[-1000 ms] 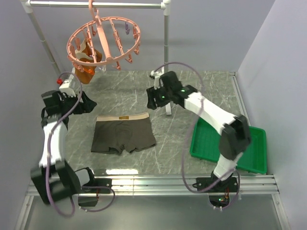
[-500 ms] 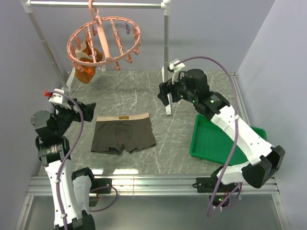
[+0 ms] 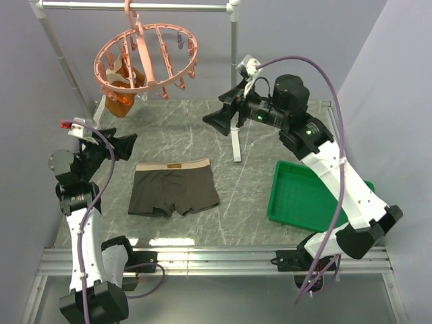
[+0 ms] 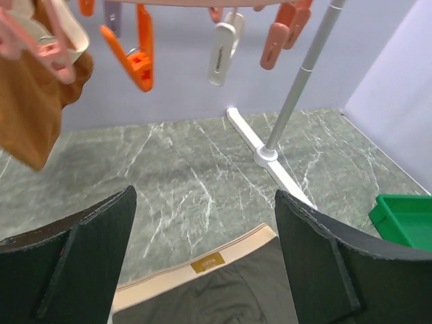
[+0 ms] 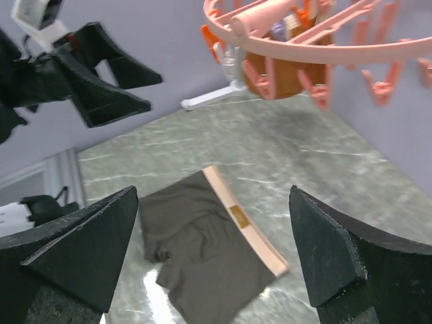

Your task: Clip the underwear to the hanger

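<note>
Raised since earlier frame: right gripper, fingers spread, empty. Left gripper likewise spread, empty, roughly horizontal, probably staging pickup. Underwear flat on table, between both, well apart from hanger, unclipped.

white-and-black left arm: folded upright | black two-finger left gripper: jaws spread wide | white-and-black right arm: raised, reaching left | black two-finger right gripper: jaws spread wide
</note>
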Controlling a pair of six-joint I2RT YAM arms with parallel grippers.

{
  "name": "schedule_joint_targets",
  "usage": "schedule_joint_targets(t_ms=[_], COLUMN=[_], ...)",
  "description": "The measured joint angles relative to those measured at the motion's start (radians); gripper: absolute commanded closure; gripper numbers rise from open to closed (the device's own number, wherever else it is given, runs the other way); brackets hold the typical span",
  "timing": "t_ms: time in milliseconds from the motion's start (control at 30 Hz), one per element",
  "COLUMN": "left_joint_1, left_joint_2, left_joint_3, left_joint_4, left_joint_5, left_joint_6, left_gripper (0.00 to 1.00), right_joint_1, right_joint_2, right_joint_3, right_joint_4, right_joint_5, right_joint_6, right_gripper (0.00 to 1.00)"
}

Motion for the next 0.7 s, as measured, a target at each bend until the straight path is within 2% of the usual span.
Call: schedule_joint_targets(t_ms=[200, 267, 367, 533, 700], left_joint_1=[-0.001, -0.004, -0.007, -0.008, -0.008], left_joint_2=[0.082, 0.112, 0.161, 0.247, 0.336], left_joint_3=[-0.018, -0.019, -0.019, -0.019, -0.019], left_joint_4=[0.195, 0.249, 0.308, 0.407, 0.536], left_joint_5=[0.043, 0.047, 0.050, 0.057, 0.055], left_joint_6=[-0.006, -0.014, -0.023, -0.041, -0.076], left_gripper=[0.25, 0.33, 0.39, 0.38, 0.34], right_joint_1=[0.000, 0.000, 0.001, 0.017, 0.071], right_joint_2=[0.108, 0.151, 0.226, 0.314, 0.330], right_joint_3=[-0.001, 0.014, 0.039, 0.064, 0.104], right_joint_4=[0.099, 0.126, 0.187, 0.266, 0.286], right_joint_5=[-0.135, -0.167, -0.198, -0.210, -0.179], right_joint_6=[0.041, 0.066, 0.126, 0.194, 0.172], right_gripper=[0.03, 0.04, 0.03, 0.04, 0.04])
